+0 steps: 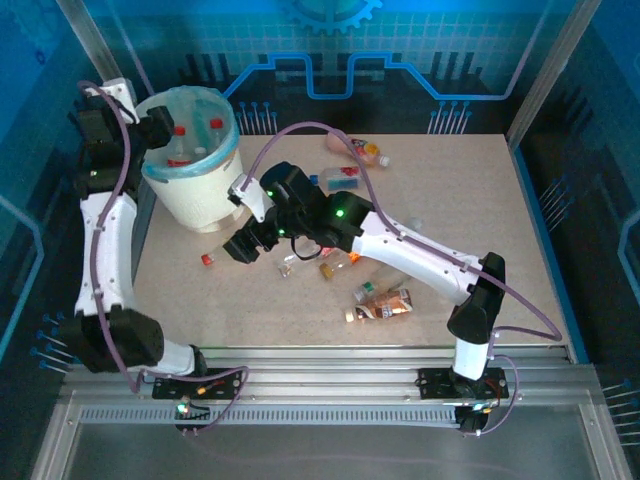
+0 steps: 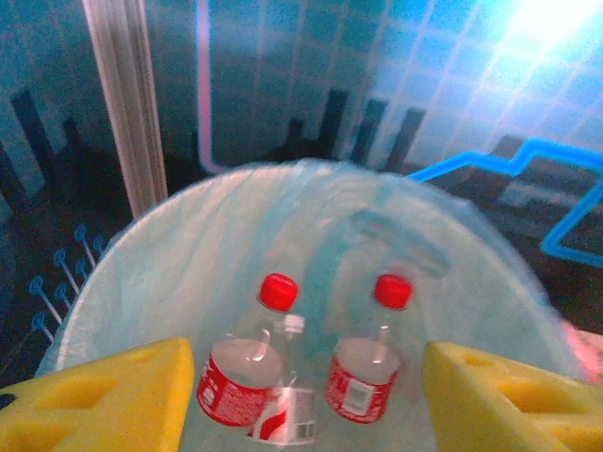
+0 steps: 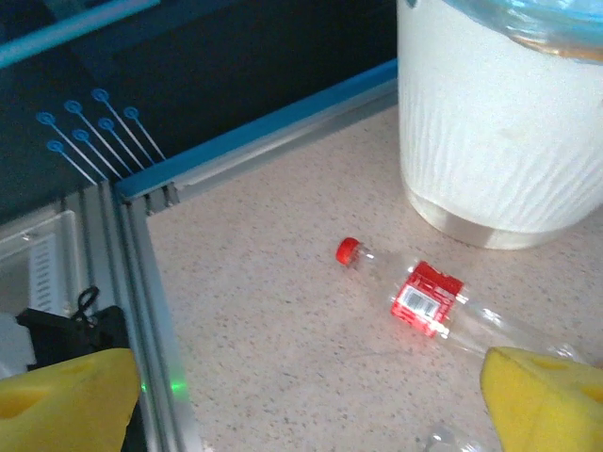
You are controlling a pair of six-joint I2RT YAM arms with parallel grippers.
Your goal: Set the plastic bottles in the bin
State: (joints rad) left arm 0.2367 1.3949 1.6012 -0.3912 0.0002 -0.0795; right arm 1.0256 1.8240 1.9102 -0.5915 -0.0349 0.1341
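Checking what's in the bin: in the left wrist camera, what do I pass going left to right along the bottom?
A yellow finger pad, red-capped bottle, second red-capped bottle, other yellow finger pad.

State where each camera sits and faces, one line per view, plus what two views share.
Top external: above and behind the arm bases, looking down on the table; both arms show, left tool at the bin's rim.
Left wrist: on the left arm, looking down into the bin at bottles inside; its yellow fingers show.
Right wrist: on the right arm, looking down at a red-capped bottle by the bin's base; its yellow fingers show.
Shared: top external and right wrist both show that bottle.
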